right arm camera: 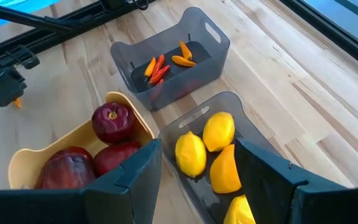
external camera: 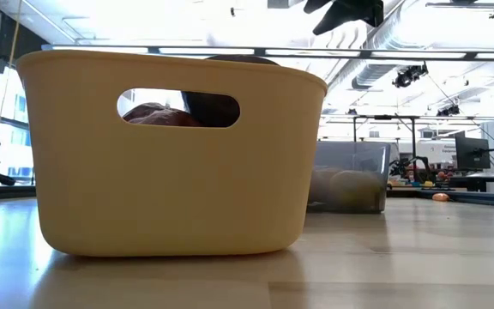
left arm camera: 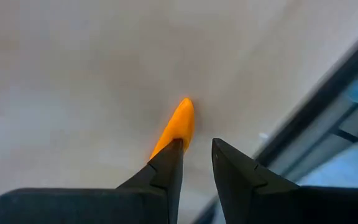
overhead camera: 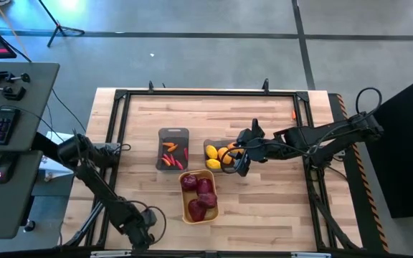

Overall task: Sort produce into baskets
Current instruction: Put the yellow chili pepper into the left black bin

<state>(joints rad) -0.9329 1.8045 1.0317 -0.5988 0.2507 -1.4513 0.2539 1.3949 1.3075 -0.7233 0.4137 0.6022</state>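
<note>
My right gripper [overhead camera: 239, 162] hangs open and empty over a dark grey basket [overhead camera: 208, 145]. In the right wrist view [right arm camera: 194, 162] its fingers stand apart above the yellow fruit [right arm camera: 190, 154] and orange fruit [right arm camera: 224, 169] inside. A yellow-orange basket [overhead camera: 182, 204] holds dark red round fruits [right arm camera: 112, 121]. A second grey basket [overhead camera: 160, 147] holds thin orange-red pieces [right arm camera: 160, 65]. My left gripper [overhead camera: 143, 236] is low at the table's near left. Its fingers [left arm camera: 196, 149] are a narrow gap apart, just short of a small orange carrot-like piece [left arm camera: 180, 121] lying on the surface. My left gripper has one fingertip [left arm camera: 174, 149] at the near end of the small orange piece [left arm camera: 171, 138], which lies flat on the surface. I cannot tell whether the fingertip touches it. The piece is not between the fingers.
A black metal frame [overhead camera: 120, 97] runs around the wooden table top. A small orange piece [overhead camera: 293, 113] lies at the far right by the frame. The three baskets stand close together mid-table. In the low view the yellow-orange basket's wall [external camera: 170, 189] fills the foreground.
</note>
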